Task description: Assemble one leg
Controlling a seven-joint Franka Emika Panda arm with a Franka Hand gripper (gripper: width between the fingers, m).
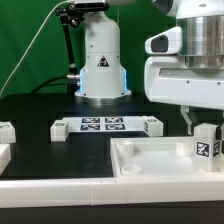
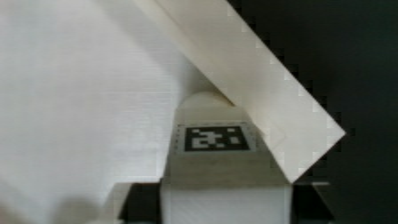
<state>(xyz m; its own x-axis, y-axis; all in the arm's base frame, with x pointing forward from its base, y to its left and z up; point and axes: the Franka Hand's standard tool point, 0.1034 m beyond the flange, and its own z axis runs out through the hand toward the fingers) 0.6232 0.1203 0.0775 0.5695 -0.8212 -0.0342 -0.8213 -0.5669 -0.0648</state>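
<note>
My gripper (image 1: 203, 132) is at the exterior view's right, pointing down and shut on the leg (image 1: 206, 147). The leg is a small white post, held upright, with a black-and-white tag on its front face. It stands at the right near corner of the large white square tray-like piece (image 1: 150, 166). I cannot tell whether its lower end sits in a socket. In the wrist view the leg (image 2: 217, 140) shows its tag between my two dark fingers (image 2: 143, 200). The tray's raised rim (image 2: 267, 80) runs diagonally just beyond it.
The marker board (image 1: 105, 126) lies in the middle of the black table in front of the robot base (image 1: 100, 70). Two more small white parts (image 1: 5, 131) lie at the exterior view's left edge. A white ledge (image 1: 60, 190) runs along the front.
</note>
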